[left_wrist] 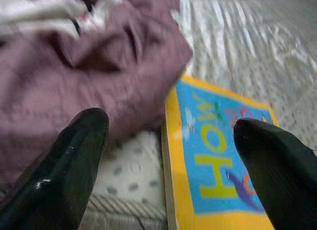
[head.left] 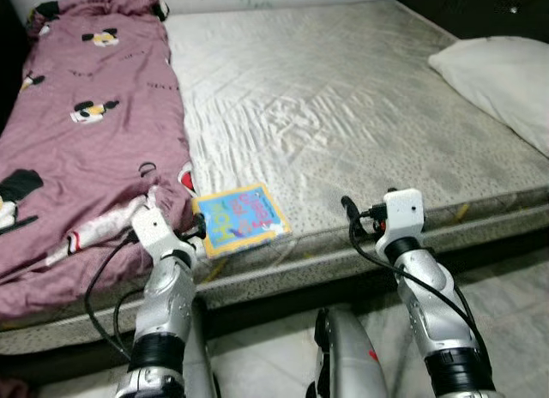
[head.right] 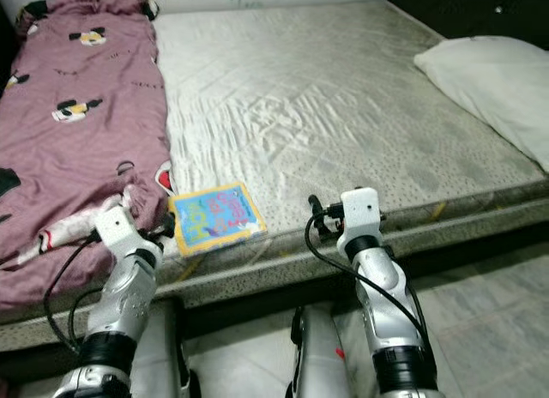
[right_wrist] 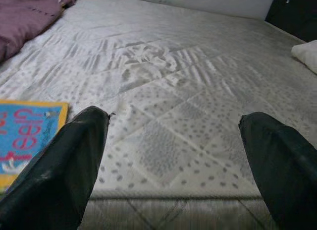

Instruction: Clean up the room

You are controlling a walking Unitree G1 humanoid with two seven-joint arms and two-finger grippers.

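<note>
1. Your left gripper (left_wrist: 168, 160) has its fingers (left_wrist: 64, 165) spread, the picture book (head.left: 238, 220) lying just ahead on the mattress (head.left: 343, 106), beside the purple quilt (head.left: 86, 132).
2. Your right gripper (right_wrist: 173, 160) hovers with fingers apart over the mattress edge.
3. You appear to be approaching the book; next, straddle its near edge and pinch.

Both eye views look forward and down from the head onto the bed (head.left: 343, 115), sharing one scene with slight horizontal offset. The left wrist view sits close above the mattress edge, facing the book (left_wrist: 218, 155) and the purple blanket (left_wrist: 89, 71). The right wrist view faces across the mattress toward the pillow (right_wrist: 307, 54), sharing the book.
</note>
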